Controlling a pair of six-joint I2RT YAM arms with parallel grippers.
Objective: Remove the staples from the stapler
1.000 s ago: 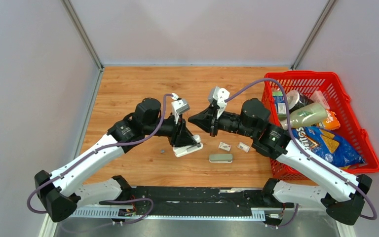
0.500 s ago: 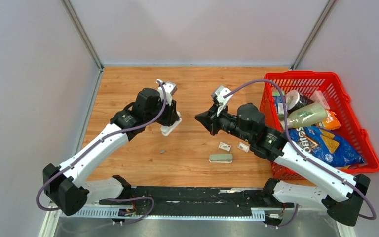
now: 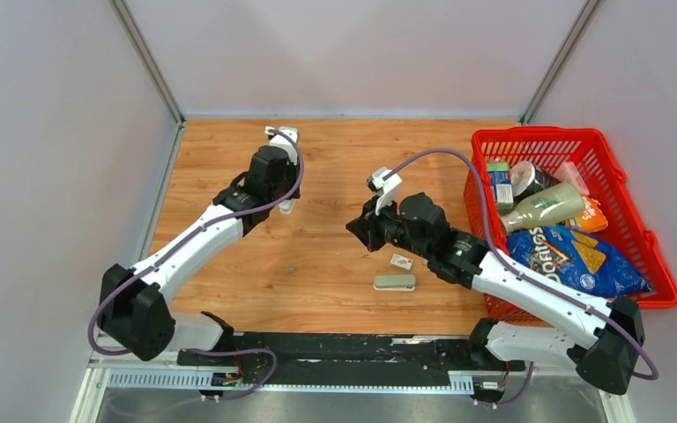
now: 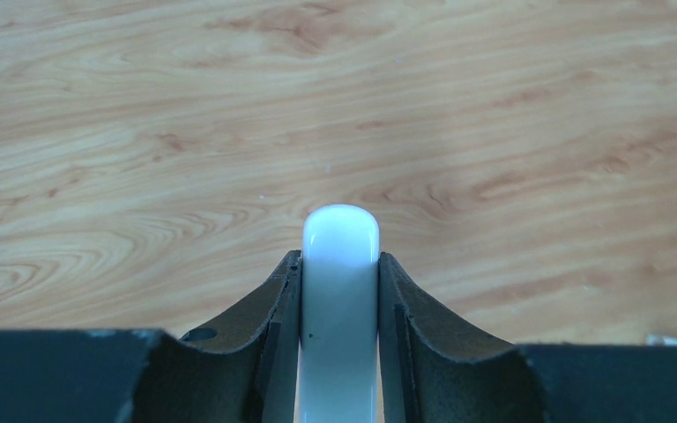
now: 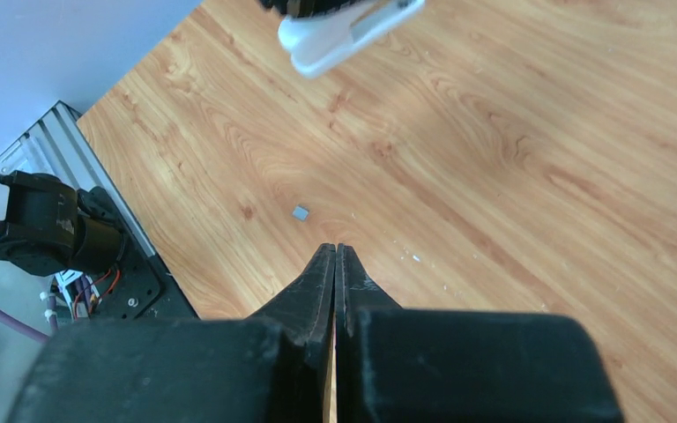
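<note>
My left gripper (image 4: 339, 260) is shut on a white stapler (image 4: 340, 300), whose rounded end sticks out past the fingertips above the wooden table. In the top view the left gripper (image 3: 286, 192) holds this stapler (image 3: 288, 208) at the back left of the table. The stapler also shows at the top of the right wrist view (image 5: 344, 31). My right gripper (image 5: 335, 251) is shut with nothing visible between its fingers. It hovers mid-table (image 3: 353, 229), right of the stapler. One tiny grey staple strip (image 5: 301, 211) lies on the wood in front of the right gripper, also seen from above (image 3: 290, 270).
A grey-green stapler (image 3: 394, 282) lies near the front, with a small white printed box (image 3: 400, 261) just behind it. A red basket (image 3: 635, 207) at the right holds a Doritos bag, bottles and cans. Grey walls enclose the table.
My left gripper has lowered the white stapler somewhat and carried it back and left. My right gripper has moved nearer the front and slightly left. It stays shut.
</note>
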